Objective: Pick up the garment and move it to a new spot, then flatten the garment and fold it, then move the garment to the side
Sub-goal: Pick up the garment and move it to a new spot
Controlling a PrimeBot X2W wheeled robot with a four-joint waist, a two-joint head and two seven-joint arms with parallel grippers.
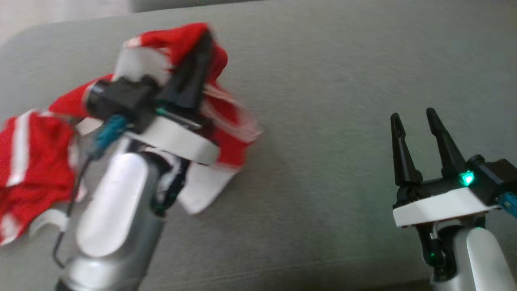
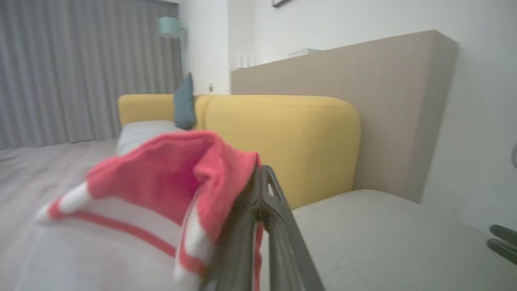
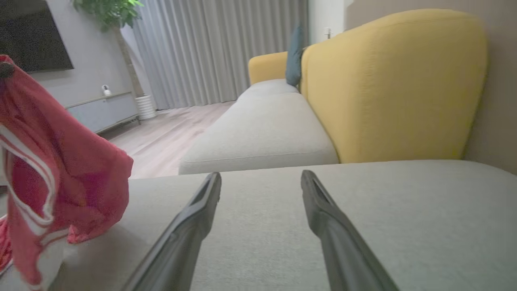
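Grey fabric seat (image 1: 331, 169) in the near ground; a second grey seat (image 3: 262, 133) runs on to the far end. Yellow backrest (image 3: 387, 85) along the right, teal cushion (image 3: 294, 54) propped against it, far. Taupe panel (image 2: 343, 68) behind the backrest, white wall (image 2: 363, 20) above. Grey curtains (image 3: 210, 48) across the far side. Pale wood floor (image 3: 161, 137) left. Dark screen (image 3: 28, 32) on the left wall, low grey cabinet (image 3: 101, 111) beneath, leafy plant (image 3: 109, 12) in a ribbed white pot (image 3: 145, 107) beside it. Light soft, even
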